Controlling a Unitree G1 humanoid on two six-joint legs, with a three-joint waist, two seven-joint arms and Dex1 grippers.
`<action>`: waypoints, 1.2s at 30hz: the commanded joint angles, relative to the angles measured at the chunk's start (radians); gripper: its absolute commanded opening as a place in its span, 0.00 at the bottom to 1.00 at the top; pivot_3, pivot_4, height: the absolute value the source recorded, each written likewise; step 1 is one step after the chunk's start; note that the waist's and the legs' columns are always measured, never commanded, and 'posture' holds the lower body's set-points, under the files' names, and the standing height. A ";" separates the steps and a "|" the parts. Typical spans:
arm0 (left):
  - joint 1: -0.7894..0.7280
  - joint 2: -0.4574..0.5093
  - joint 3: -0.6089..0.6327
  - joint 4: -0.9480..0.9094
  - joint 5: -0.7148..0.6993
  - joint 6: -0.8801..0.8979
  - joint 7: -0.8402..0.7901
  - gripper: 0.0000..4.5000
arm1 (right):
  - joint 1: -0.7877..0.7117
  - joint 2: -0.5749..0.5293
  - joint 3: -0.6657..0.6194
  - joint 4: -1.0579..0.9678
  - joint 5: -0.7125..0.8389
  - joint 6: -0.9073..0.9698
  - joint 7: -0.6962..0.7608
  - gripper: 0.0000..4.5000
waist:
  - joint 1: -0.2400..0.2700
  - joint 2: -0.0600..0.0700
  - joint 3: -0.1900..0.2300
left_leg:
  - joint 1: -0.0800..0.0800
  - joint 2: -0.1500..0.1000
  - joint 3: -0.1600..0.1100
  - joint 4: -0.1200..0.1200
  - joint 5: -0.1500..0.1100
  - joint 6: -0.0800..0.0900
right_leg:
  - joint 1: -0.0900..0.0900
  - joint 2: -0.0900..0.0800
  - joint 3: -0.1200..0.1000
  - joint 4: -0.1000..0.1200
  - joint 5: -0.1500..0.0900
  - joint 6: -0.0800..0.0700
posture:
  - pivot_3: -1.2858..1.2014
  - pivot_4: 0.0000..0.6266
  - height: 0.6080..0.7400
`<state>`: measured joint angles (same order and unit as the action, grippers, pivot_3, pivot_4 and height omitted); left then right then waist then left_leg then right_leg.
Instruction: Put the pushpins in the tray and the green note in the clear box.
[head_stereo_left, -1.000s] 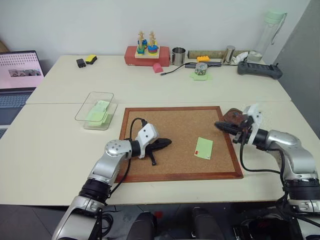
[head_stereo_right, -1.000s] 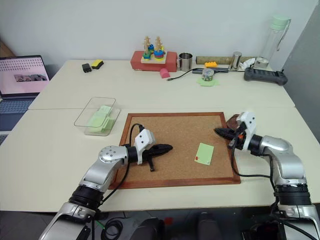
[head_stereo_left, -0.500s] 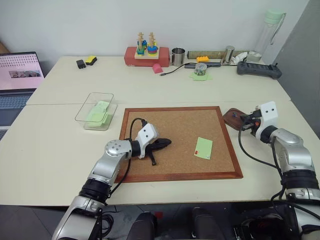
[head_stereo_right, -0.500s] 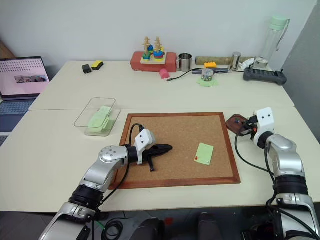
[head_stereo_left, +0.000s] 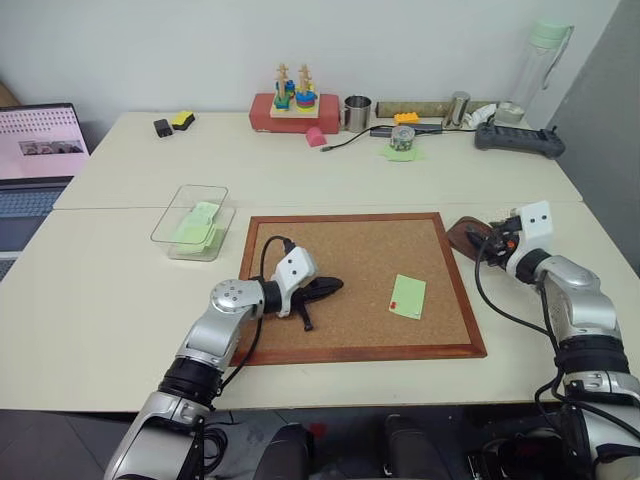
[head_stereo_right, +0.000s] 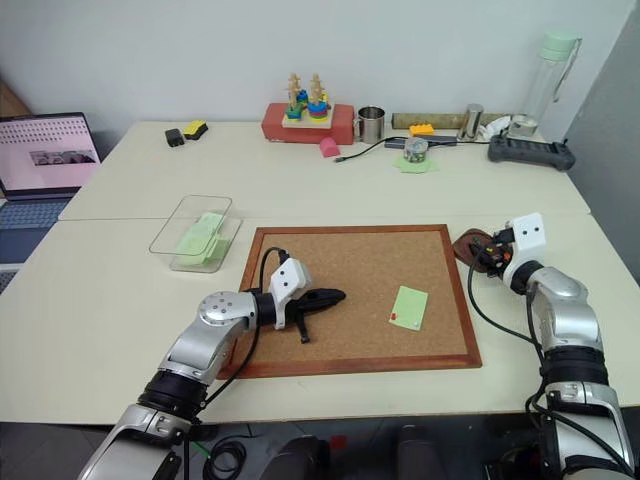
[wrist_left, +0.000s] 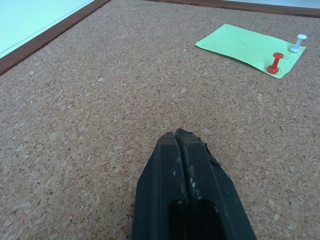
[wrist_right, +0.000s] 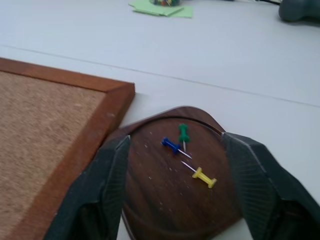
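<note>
Head views: a pale tabletop (head_stereo_left: 120, 300) against a white wall carries a cork board (head_stereo_left: 350, 250), a laptop (head_stereo_left: 35, 150) at the left edge, and toys, a cup and a bottle along the back. The clear box (head_stereo_left: 192, 220) sits left of the board with green paper inside. The green note (head_stereo_left: 407, 296) lies on the cork. The right pincer (head_stereo_left: 487, 245), over the board's edge a second ago, now hovers at the tray (head_stereo_left: 466, 235).

Left wrist view: the left pincer (wrist_left: 181, 150) is pressed together over the cork; a red pushpin (wrist_left: 274, 63) and a white pin (wrist_left: 299, 42) stand in the note.

Right wrist view: fingers (wrist_right: 107, 175) spread apart, straddling the tray, where a yellow pushpin (wrist_right: 204, 177), a blue pin (wrist_right: 171, 145) and a green pin (wrist_right: 183, 134) lie.
</note>
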<state>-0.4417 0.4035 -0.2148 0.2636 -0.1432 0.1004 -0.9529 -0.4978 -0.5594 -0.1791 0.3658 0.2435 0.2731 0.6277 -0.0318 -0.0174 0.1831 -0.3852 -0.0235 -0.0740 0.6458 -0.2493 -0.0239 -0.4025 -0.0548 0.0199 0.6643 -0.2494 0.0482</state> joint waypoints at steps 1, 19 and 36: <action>0.019 0.014 -0.018 0.010 0.027 0.013 -0.006 0.00 | 0.125 -0.107 0.039 -0.282 0.071 0.023 0.210 0.74 | 0.002 0.000 0.000 | 0.000 0.000 0.000 0.000 0.000 0.000 | 0.000 0.000 0.000 0.000 0.000 0.000 | 0.52 0.24 1.00; 0.013 0.023 -0.018 0.019 0.029 0.013 -0.006 0.00 | 0.305 -0.164 0.280 -0.528 0.040 0.042 0.395 0.74 | -0.001 0.000 0.000 | 0.007 0.001 -0.005 0.000 0.000 0.000 | 0.011 0.001 -0.004 -0.006 -0.003 0.004 | 0.52 0.24 1.00; 0.016 0.030 -0.015 0.015 0.028 0.015 -0.009 0.00 | 0.314 -0.158 0.295 -0.492 0.028 -0.004 0.429 0.02 | 0.000 0.000 0.000 | 0.007 0.001 -0.005 0.000 0.000 0.000 | 0.012 0.001 -0.004 -0.006 -0.003 0.004 | 0.52 0.24 1.00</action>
<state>-0.4429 0.4124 -0.2237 0.2689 -0.1391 0.1007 -0.9541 -0.1841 -0.7145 0.1207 -0.1061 0.2692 0.2838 1.0466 -0.0321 -0.0175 0.1832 -0.3781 -0.0229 -0.0793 0.6458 -0.2495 -0.0239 -0.3907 -0.0541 0.0157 0.6581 -0.2521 0.0523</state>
